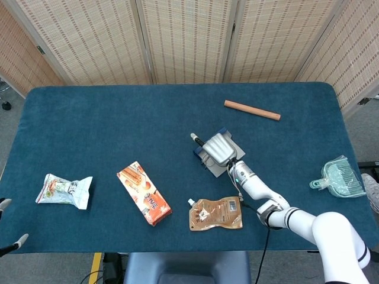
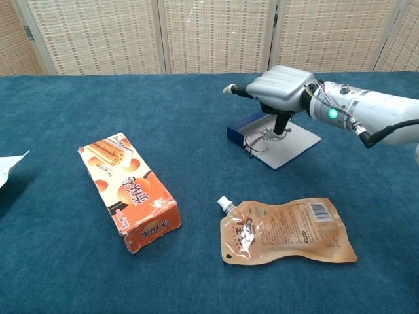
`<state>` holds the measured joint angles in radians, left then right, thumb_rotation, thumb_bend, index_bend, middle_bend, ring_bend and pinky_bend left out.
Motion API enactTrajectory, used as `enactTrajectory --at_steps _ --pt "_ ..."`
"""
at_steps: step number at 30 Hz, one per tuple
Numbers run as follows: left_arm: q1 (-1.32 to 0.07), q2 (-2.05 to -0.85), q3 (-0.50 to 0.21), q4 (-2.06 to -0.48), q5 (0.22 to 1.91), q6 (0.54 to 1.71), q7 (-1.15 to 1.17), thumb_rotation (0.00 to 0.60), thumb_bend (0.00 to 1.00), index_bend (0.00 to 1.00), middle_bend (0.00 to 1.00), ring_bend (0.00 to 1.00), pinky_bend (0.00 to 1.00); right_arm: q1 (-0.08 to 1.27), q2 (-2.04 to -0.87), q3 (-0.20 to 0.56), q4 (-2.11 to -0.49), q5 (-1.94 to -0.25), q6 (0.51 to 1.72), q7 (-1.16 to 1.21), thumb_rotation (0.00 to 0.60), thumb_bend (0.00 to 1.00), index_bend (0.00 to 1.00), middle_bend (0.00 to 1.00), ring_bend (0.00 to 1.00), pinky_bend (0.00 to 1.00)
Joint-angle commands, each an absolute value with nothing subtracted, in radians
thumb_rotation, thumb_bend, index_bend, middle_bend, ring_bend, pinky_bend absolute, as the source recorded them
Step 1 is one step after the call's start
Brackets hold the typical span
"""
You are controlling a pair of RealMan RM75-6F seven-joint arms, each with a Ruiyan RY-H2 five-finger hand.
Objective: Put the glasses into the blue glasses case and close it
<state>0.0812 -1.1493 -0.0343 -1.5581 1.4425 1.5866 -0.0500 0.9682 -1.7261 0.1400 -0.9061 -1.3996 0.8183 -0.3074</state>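
Note:
The blue glasses case (image 2: 238, 129) lies open right of the table's middle, its pale lid (image 2: 296, 141) flat on the cloth. The wire-framed glasses (image 2: 258, 139) rest tilted over the blue tray. My right hand (image 2: 278, 84) hovers over the case, pointing nearly level and holding the far end of the glasses. In the head view the right hand (image 1: 218, 148) covers most of the case (image 1: 198, 149). Only pale fingertips of my left hand (image 1: 21, 239) show at the lower left edge, apart and with nothing in them.
An orange biscuit box (image 2: 129, 191) and a brown spouted pouch (image 2: 285, 230) lie in front of the case. A wooden stick (image 1: 251, 110) lies behind it. At the right edge is a teal dustpan (image 1: 339, 177), and at the left a snack bag (image 1: 64, 190).

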Motion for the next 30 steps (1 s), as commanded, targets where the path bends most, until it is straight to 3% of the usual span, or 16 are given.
enactTrajectory --at_steps 1,16,30 --pt "0.081 -1.151 -0.034 -1.555 1.442 1.586 -0.053 0.600 0.19 0.17 0.15 0.10 0.26 0.963 -1.715 0.148 -0.959 -1.385 0.828 -0.346 0.600 0.20 0.00 0.95 1.00 1.00" --pt "0.088 -1.155 -0.033 -1.540 1.442 1.587 -0.073 0.600 0.19 0.17 0.15 0.10 0.26 1.032 -1.865 0.194 -0.884 -1.325 0.792 -0.467 0.600 0.19 0.00 0.95 1.00 1.00" --pt "0.087 -1.155 -0.036 -1.538 1.448 1.590 -0.077 0.600 0.19 0.17 0.15 0.10 0.26 1.005 -1.866 0.170 -0.840 -1.312 0.792 -0.479 0.600 0.19 0.00 0.95 1.00 1.00"
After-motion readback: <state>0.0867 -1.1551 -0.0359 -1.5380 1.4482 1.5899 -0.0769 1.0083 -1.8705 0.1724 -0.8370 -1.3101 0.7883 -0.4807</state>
